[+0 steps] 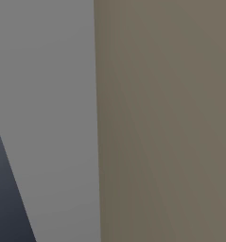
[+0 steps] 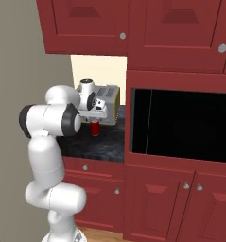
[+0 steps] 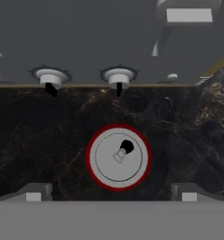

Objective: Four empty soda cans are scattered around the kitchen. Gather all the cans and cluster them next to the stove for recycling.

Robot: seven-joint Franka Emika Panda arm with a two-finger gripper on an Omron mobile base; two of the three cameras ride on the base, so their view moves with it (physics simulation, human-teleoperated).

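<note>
Jaws spread wide, gripping nothing, hang over an upright red soda can (image 3: 118,157) on the black marbled tabletop (image 3: 38,140); a grey, two-knobbed toaster (image 3: 85,42) stands just beyond.

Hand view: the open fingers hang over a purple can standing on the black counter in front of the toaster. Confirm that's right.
Wrong on the colour. The can is red, not purple; the hand view shows its red rim around the silver top, and the right base view shows its red side. The rest holds: open fingers above it, black counter, toaster behind.
</note>
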